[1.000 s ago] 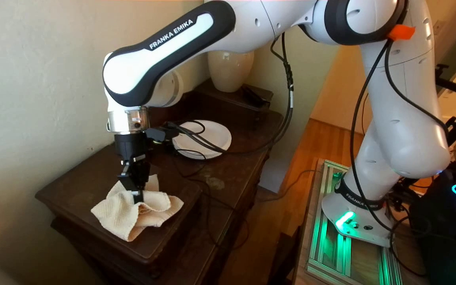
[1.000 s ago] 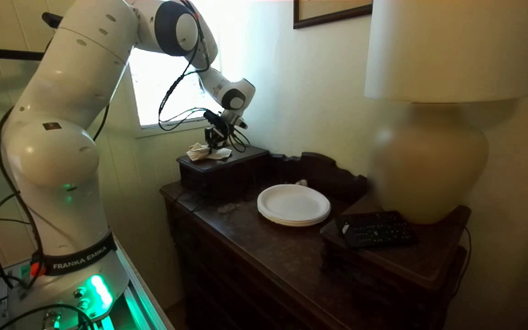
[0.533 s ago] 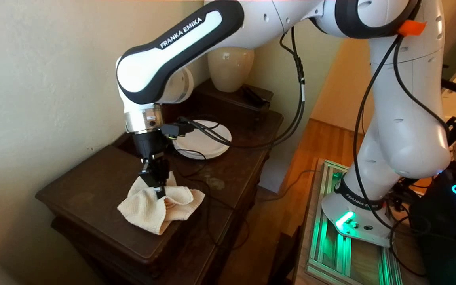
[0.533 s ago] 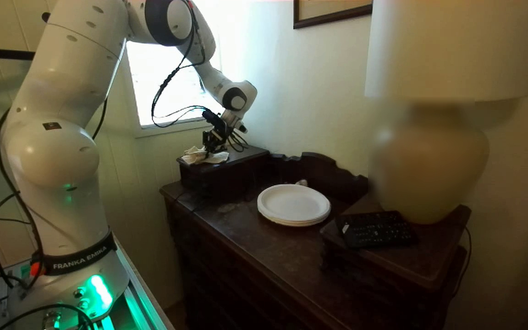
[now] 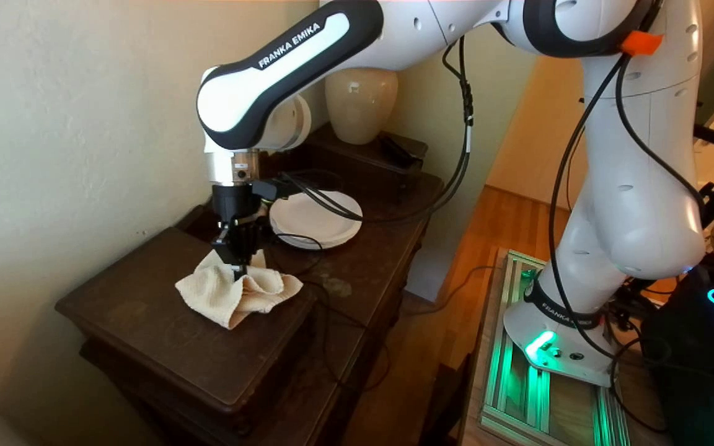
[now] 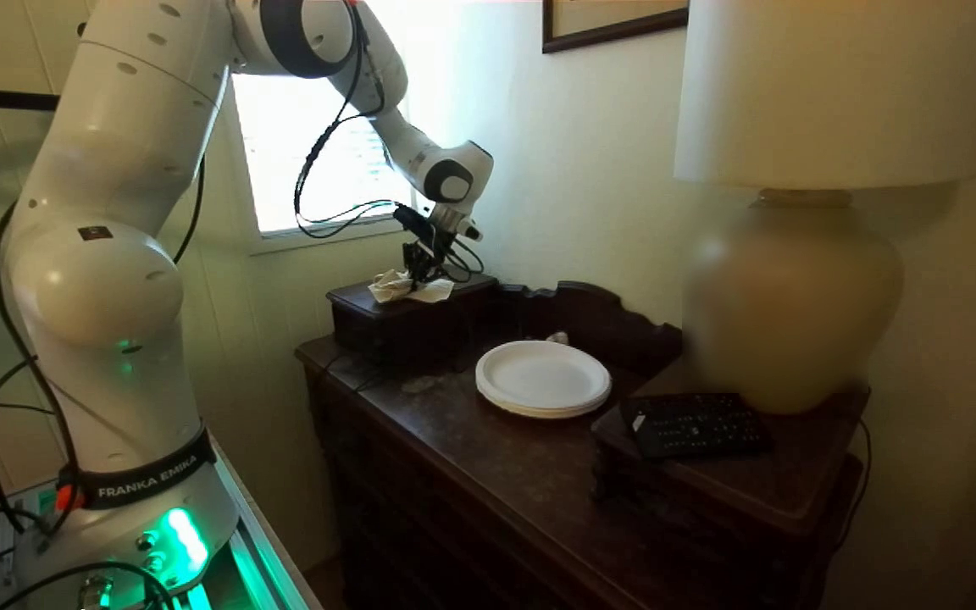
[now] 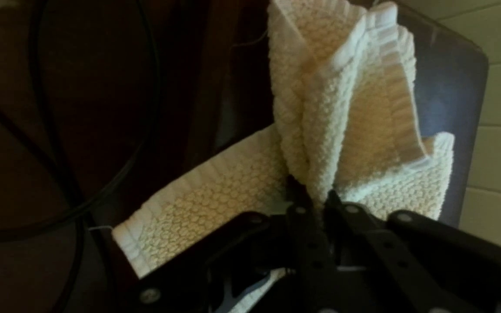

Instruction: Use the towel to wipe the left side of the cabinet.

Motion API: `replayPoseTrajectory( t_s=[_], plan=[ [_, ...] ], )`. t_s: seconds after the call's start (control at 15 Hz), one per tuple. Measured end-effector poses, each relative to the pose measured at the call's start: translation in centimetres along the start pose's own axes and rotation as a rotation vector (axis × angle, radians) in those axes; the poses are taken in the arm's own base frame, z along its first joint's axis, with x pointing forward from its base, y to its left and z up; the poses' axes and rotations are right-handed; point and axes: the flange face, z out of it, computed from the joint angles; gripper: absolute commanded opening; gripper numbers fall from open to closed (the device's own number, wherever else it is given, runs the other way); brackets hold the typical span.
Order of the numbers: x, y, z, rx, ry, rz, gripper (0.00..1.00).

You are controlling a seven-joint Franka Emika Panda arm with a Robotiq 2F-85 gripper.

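The cream waffle-weave towel (image 5: 208,296) lies crumpled on the raised dark wooden top (image 5: 140,322) at the left end of the cabinet. It also shows in an exterior view (image 6: 389,288). My gripper (image 5: 240,271) points down and is shut on a raised fold of the towel. In the wrist view the gripper (image 7: 317,195) has the fold pinched between its fingertips, with the towel (image 7: 215,195) spread out on both sides. The towel hides part of the raised top beneath it.
A stack of white plates (image 5: 317,218) sits on the lower cabinet top (image 6: 488,474). A lamp (image 6: 793,305) and a black keypad (image 6: 695,425) stand at the far end. Loose black cables (image 5: 348,387) hang near the raised part. The wall (image 5: 53,155) runs behind.
The gripper and towel slid across the raised top toward its front edge, then back toward the wall and the plates. The grip on the towel stays the same.
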Motion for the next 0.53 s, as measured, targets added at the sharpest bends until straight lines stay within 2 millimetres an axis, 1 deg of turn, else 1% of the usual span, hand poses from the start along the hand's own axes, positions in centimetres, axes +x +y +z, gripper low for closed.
replayPoseTrajectory(
  t_s=[0.27,0.53],
  plan=[
    [1.6,0.6,-1.0,-0.019,0.12,0.005,0.02],
    [3.4,1.7,-2.4,-0.078,0.243,-0.008,0.02]
  ],
)
